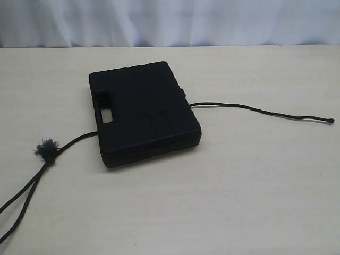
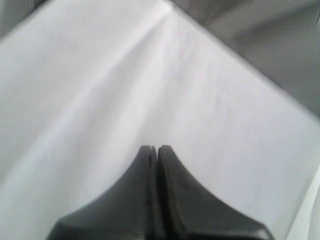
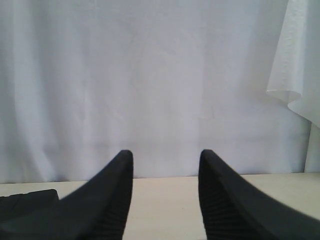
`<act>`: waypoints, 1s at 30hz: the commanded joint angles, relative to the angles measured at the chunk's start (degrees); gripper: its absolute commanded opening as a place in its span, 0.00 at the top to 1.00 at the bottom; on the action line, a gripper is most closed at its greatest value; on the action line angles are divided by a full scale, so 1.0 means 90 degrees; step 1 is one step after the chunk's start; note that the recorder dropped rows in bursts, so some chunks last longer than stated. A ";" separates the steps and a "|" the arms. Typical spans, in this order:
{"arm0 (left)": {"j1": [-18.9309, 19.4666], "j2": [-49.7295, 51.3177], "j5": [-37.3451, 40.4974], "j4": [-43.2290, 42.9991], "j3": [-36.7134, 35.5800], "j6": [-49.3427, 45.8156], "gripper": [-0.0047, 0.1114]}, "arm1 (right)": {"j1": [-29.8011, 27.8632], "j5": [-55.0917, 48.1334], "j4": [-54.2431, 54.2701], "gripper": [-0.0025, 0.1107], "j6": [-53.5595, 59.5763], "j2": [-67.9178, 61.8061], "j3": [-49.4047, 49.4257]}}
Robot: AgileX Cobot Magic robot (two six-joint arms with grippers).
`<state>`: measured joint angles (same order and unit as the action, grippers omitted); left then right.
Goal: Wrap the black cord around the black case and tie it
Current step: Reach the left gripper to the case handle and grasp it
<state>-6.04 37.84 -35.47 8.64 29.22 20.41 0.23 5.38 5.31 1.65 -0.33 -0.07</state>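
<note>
My left gripper point(image 2: 156, 148) is pressed together, empty, facing only white cloth point(image 2: 125, 75). My right gripper point(image 3: 166, 155) is partly open and empty; a corner of the case point(image 3: 25, 200) shows just outside one finger. The cord point(image 1: 255, 109) passes under the case on the table point(image 1: 239, 186), away from both hands.

Beige tabletop point(image 1: 249, 204), white curtain point(image 1: 170, 21) along far edge — soft vertical folds
</note>
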 commanded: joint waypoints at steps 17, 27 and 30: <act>0.0005 0.7080 0.9164 -0.0960 0.4842 -0.1738 0.96 | -0.0006 0.0060 0.0222 0.62 -0.0252 0.0037 0.0008; -0.0006 0.7838 0.8387 -0.0219 0.4842 -0.1760 0.60 | -0.0006 0.0060 0.0222 0.62 -0.0252 0.0037 0.0008; -0.0006 0.7853 0.8029 0.0486 0.4842 -0.1998 0.56 | -0.0006 0.0060 0.0222 0.62 -0.0252 0.0037 0.0008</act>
<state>-6.04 108.48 40.22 7.28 72.09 4.20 0.23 5.38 7.26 -0.46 -0.33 -0.07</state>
